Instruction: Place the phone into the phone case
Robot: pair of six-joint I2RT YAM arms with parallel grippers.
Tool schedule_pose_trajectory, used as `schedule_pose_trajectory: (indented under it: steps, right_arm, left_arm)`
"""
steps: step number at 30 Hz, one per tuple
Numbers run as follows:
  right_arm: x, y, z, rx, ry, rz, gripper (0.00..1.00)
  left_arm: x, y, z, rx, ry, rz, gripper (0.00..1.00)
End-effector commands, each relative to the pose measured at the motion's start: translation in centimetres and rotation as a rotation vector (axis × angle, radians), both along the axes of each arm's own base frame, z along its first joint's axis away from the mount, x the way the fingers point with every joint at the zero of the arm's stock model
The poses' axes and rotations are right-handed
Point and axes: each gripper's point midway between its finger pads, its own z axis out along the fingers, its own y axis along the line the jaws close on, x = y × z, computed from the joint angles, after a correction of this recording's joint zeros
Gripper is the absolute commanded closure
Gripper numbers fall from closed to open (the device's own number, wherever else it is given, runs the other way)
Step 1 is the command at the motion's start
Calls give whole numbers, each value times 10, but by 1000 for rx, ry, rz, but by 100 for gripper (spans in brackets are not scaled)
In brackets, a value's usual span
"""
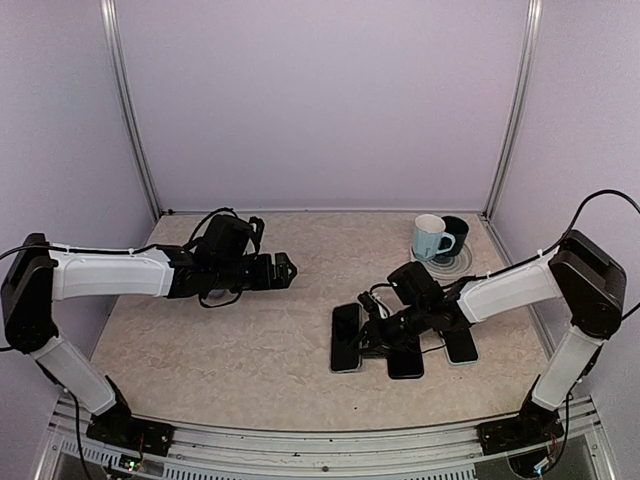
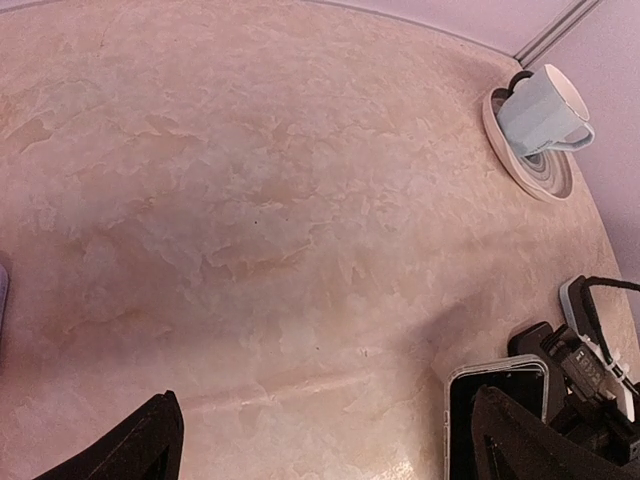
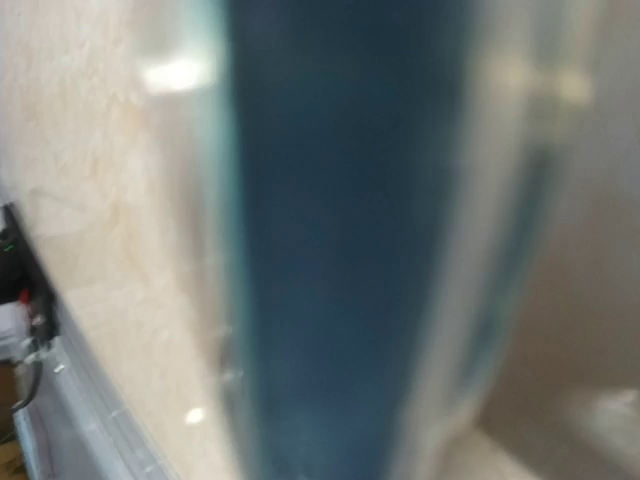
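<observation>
Pose: left pincer (image 1: 285, 270) wide, empty, outstretched; right pincer (image 1: 372, 335) low by phone (image 1: 405, 362), grip unclear.

Top view: bright, even, diffuse light from overhead, sharp throughout. Only soft, faint shadows on the marble-patterned table (image 1: 250, 340).
Left wrist view: sharp, with wide-angle bowing along the top edge and a dim shadow at lower right.
Right wrist view: wholly out of focus. A dark blue band (image 3: 340, 240) smears mid-frame, with a white glare spot at upper left.
</observation>
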Motion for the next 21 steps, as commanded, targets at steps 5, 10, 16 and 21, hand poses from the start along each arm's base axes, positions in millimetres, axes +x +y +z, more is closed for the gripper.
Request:
schedule_pose_trajectory:
  steps: [5, 10, 16, 21]
  right_arm:
    - [7, -16, -10, -88, 10, -2, 72]
    - [21, -30, 5, -190, -75, 7, 17]
    - [71, -29, 120, -86, -390, 26, 1]
    - [153, -120, 187, -196, -756, -254, 1]
  left_arm:
    - [6, 1, 0, 3, 7, 17, 1]
    - [7, 6, 1, 20, 3, 35, 1]
    - [28, 52, 13, 104, -57, 152, 1]
    - [58, 135, 33, 178, -150, 361, 1]
